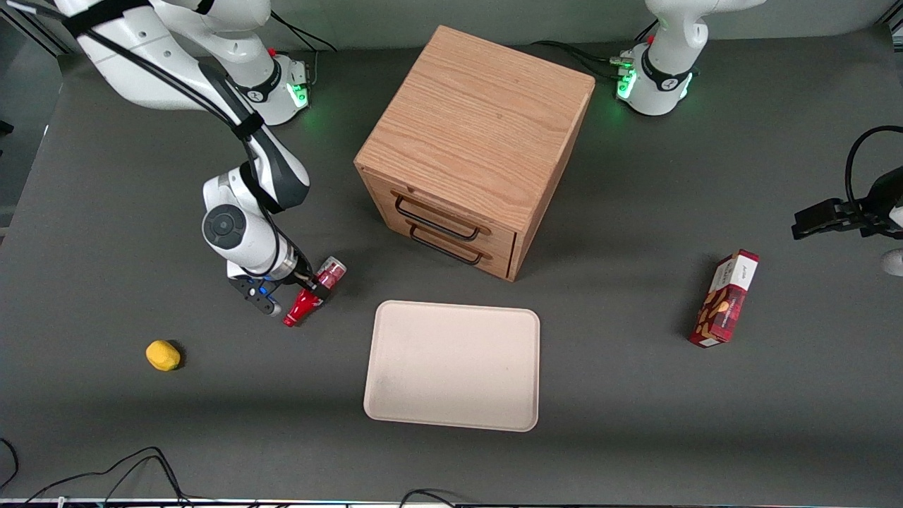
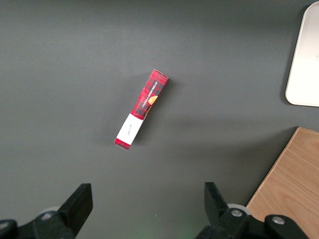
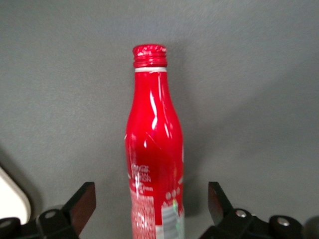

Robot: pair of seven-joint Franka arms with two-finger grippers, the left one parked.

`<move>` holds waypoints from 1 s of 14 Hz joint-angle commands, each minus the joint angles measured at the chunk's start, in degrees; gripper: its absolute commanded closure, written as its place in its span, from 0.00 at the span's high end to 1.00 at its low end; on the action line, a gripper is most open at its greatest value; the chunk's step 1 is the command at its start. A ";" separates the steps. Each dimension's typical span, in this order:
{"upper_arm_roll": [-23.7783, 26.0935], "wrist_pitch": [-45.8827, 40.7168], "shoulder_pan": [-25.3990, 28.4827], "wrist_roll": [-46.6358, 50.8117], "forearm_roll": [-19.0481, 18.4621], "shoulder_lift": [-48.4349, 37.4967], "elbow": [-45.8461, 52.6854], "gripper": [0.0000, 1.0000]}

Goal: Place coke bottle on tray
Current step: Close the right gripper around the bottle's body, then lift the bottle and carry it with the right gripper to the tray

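Observation:
The coke bottle (image 1: pixel 302 307) is a slim red bottle lying on its side on the dark table, beside the tray toward the working arm's end. Its red cap points toward the front camera and its silvery base toward the cabinet. The right wrist view shows it lengthwise (image 3: pixel 153 149), with white lettering on its body. My right gripper (image 1: pixel 309 288) is down at the bottle's body. Its fingers (image 3: pixel 82 200) stand open on either side of the bottle (image 3: pixel 149 201), with a gap at each side. The beige tray (image 1: pixel 451 367) lies flat with nothing on it; one of its corners shows in the right wrist view (image 3: pixel 10 199).
A wooden drawer cabinet (image 1: pixel 473 134) stands farther from the front camera than the tray. A yellow lemon-like object (image 1: pixel 163 355) lies toward the working arm's end. A red snack box (image 1: pixel 725 300) lies toward the parked arm's end and shows in the left wrist view (image 2: pixel 142 109). Cables run along the table's front edge.

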 commanded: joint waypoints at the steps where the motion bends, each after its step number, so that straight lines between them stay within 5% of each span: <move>1: 0.03 1.84 -0.21 2.56 -1.93 1.83 0.40 1.00; 5: -0.50 3.07 -0.30 2.57 -1.93 2.97 0.05 1.00; 8: -0.59 3.60 -0.39 2.48 -2.28 3.24 -0.13 0.87; 14: -0.67 3.95 -0.39 1.87 -2.81 3.24 -0.04 0.07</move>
